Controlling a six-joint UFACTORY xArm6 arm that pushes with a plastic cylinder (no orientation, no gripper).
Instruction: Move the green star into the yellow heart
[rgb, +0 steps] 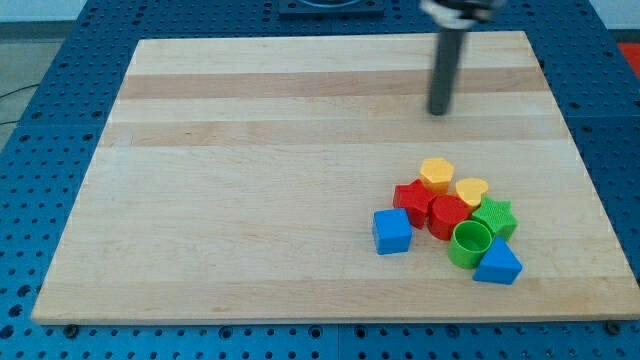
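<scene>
The green star lies in a tight cluster at the view's lower right, touching the yellow heart just above and to its left. My tip is in the upper right of the board, well above the cluster and apart from every block, roughly straight above the yellow hexagon.
In the same cluster are a red star-like block, a red round block, a green cylinder and a blue triangle. A blue cube sits just left of the cluster. The wooden board lies on a blue perforated table.
</scene>
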